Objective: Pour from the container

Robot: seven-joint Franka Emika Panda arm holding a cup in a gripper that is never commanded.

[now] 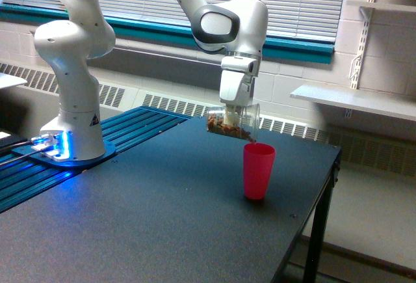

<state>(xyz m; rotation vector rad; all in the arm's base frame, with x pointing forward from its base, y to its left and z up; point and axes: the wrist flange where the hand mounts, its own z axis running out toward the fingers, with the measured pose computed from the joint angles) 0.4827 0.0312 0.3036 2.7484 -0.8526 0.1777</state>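
**Container tipped over pink cup**

Gripper [229, 115] fingers clamped on the clear container [233, 123], lying nearly sideways, mouth just above the pink cup [259, 171] rim. Brown bits inside; possibly some spilling. Cup upright on table [162, 218].

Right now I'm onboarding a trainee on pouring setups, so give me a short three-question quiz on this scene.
1. True or false: the small clear plastic cup of brown granular bits is tipped on its side in the gripper.
2. Where is its mouth? A) above the opaque pink-red plastic cup's rim B) over the blue slatted platform C) resting on the black table
3. Fill in: the pink-red cup stands ____ on the table.

Key: 1 true; 2 A; 3 upright.
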